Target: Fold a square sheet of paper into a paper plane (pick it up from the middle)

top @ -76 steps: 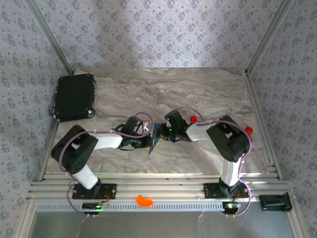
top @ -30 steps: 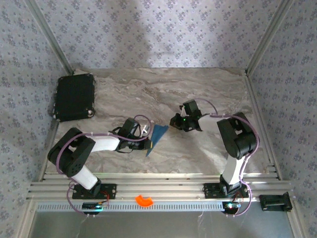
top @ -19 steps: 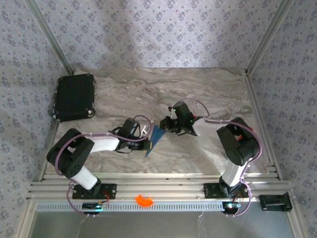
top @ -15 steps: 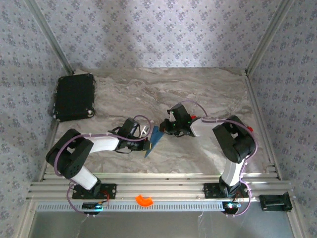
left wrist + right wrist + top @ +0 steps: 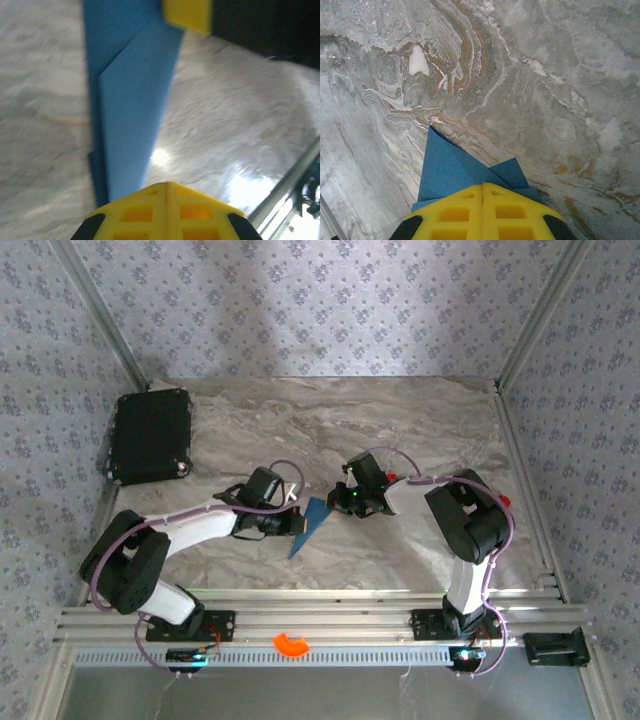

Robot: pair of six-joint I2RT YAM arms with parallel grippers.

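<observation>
The folded dark blue paper sheet (image 5: 310, 518) was creased into a slim pointed wedge with overlapping flaps, near the middle of the grey marble table (image 5: 420, 420). It was pinched by the right gripper, with the left gripper (image 5: 297, 523) empty above it, both clamped tight. The gripped edge was hidden under yellow pads (image 5: 450, 215), and the left wrist shot was kinda blurry.

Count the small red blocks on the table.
2. One red block sits mid-table behind the right arm; the other near the right edge by its elbow. Arms may hide more.
</observation>
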